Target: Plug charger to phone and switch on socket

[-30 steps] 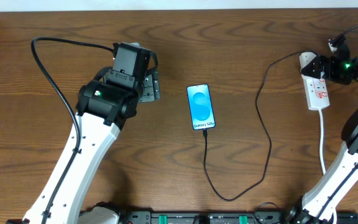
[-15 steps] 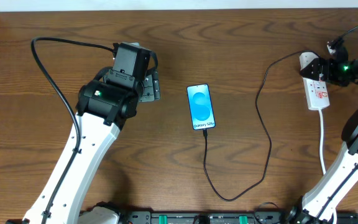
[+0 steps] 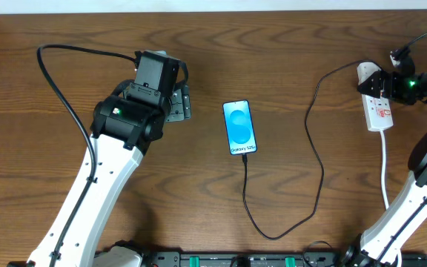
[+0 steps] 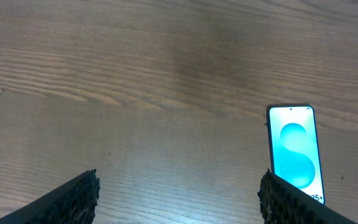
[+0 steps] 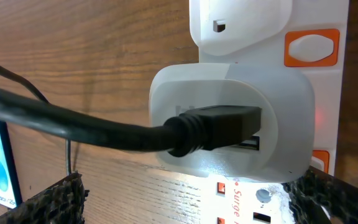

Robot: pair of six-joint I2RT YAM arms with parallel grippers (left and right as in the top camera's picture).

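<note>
Socket [image 3: 377,111] at the desk's [image 3: 199,222] right edge: the released right end effector [image 5: 194,198], open around the charger, could dislodge it.

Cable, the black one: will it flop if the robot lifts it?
Probably floppy: the cable lies in loose curves. It looks thin, so likely light. Lifting it might tug the phone, since its tip seems plugged in there.

Bright, even light, soft shadows, slight close-up blur.
</note>
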